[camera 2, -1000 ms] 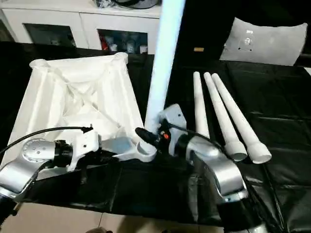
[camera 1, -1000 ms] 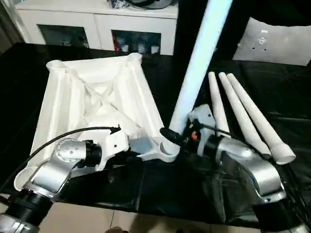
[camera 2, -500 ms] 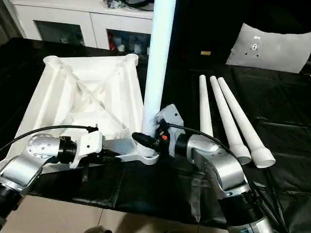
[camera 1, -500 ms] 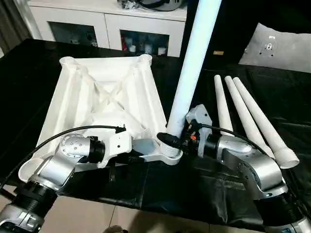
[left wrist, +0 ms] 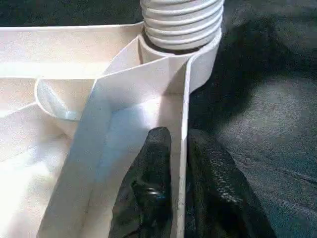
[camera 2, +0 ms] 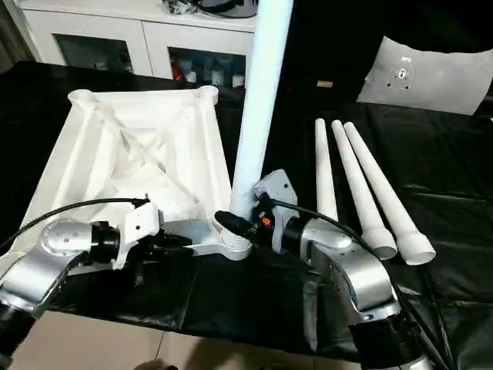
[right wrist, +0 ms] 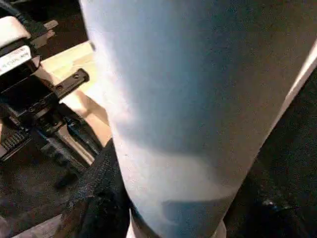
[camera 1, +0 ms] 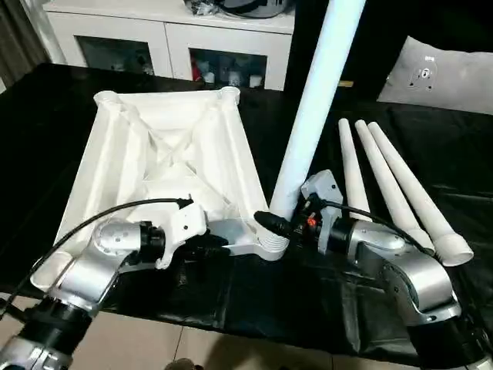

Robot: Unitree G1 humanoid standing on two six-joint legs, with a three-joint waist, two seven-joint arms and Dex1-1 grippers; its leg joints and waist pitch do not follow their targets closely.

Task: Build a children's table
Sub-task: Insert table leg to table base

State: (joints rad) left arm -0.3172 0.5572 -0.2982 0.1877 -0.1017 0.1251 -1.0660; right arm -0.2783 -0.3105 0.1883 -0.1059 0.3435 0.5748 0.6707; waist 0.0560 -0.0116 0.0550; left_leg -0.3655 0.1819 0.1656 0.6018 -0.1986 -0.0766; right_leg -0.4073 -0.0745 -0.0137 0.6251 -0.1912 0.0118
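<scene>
The white table top (camera 1: 162,162) lies upside down on the black padded surface, its X ribs facing up. One white leg (camera 1: 312,116) stands nearly upright in the near right corner socket (camera 1: 267,243), its threaded end (left wrist: 181,22) partly out of the socket. My right gripper (camera 1: 279,223) is shut on this leg just above the socket; the leg (right wrist: 188,99) sits between its dark fingers (right wrist: 99,193). My left gripper (left wrist: 179,148) is slightly open around the top's thin rim wall beside that socket, one finger on each side. Three loose legs (camera 1: 385,185) lie side by side to the right.
A white cabinet (camera 1: 169,38) with glass doors stands behind the work surface. A pale square panel (camera 1: 454,77) leans at the back right. The black surface's front edge (camera 1: 254,324) runs just under my forearms, with light floor (camera 1: 154,347) below.
The head camera has shifted. The upright leg leans slightly more to the right at its top. My right gripper keeps its hold; my left has loosened from the rim wall.
</scene>
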